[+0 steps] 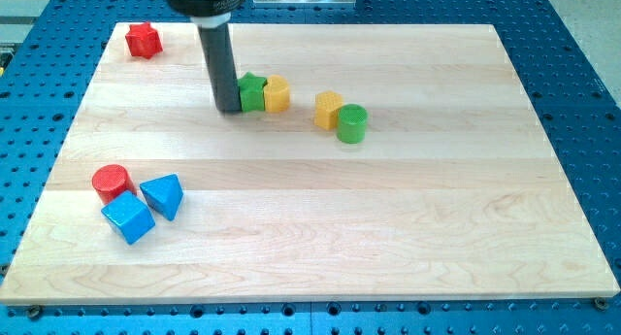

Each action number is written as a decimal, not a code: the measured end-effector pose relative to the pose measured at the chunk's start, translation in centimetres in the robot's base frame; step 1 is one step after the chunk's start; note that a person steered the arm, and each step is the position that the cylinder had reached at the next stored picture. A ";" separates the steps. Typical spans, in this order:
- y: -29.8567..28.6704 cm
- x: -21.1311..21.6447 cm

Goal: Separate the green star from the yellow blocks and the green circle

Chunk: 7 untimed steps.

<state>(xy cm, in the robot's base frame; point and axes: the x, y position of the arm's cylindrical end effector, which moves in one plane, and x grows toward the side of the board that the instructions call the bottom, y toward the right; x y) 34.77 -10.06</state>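
My tip has no jaws and touches the green star's left side, which abuts a yellow block, so I should come round between them and push the star leftward.

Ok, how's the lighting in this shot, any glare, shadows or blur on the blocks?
Camera view: even, soft light, no strong glare on the board; only faint shadows beside the blocks. The green star and yellow block look sharp, my tip slightly blurred; the arm's top is cut off at the view's top.
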 end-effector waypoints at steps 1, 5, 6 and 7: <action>5.5 -3.0; 15.1 -0.9; 11.6 -5.2; 10.3 -4.3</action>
<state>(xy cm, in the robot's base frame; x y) 30.51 0.22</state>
